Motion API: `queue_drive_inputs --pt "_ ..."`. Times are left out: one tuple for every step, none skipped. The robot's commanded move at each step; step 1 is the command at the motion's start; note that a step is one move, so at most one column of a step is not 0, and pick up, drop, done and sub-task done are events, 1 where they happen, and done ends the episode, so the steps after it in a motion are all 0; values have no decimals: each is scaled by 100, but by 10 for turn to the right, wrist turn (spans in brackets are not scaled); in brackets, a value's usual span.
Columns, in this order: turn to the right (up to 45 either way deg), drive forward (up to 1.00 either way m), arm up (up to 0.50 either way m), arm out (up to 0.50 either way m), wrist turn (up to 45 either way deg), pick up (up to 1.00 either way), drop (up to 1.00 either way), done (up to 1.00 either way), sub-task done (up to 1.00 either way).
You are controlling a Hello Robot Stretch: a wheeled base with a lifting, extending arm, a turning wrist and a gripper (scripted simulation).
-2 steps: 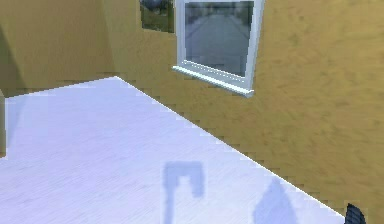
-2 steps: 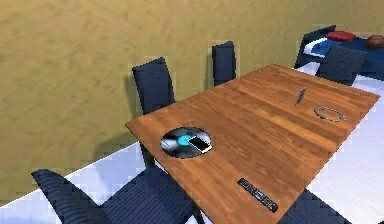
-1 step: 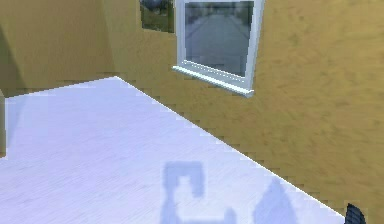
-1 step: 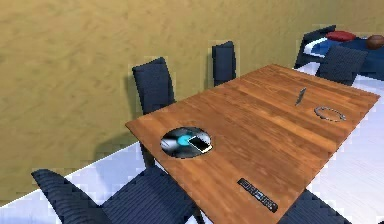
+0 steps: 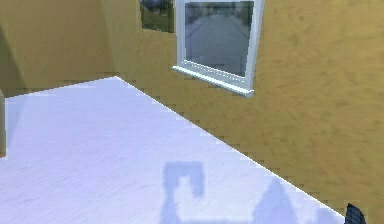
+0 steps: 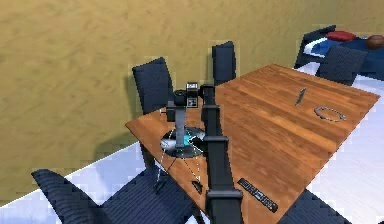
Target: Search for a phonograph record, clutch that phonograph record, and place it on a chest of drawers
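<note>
Forward view: pale bare floor (image 5: 90, 140), white-framed window (image 5: 215, 40) in the ochre wall.

Arm side view: my pincer (image 6: 180, 125) is at a round grey-blue disc (image 6: 172, 146) near the corner of the brown wooden table (image 6: 290, 140). The disc is likely the record, hence my reach. Cannot tell whether I'm grasping it.

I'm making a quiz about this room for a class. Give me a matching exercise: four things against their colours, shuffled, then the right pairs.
Things:
1. window frame
2. table
3. chair
4. wall

Colours:
a. dark blue
b. ochre
c. white
d. brown wood

Pairs: 1-c, 2-d, 3-a, 4-b.
</note>
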Motion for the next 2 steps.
queue_drive_inputs --pt "0 0 0 0 450 0 0 0 0" --pt "0 0 0 0 450 0 0 0 0"
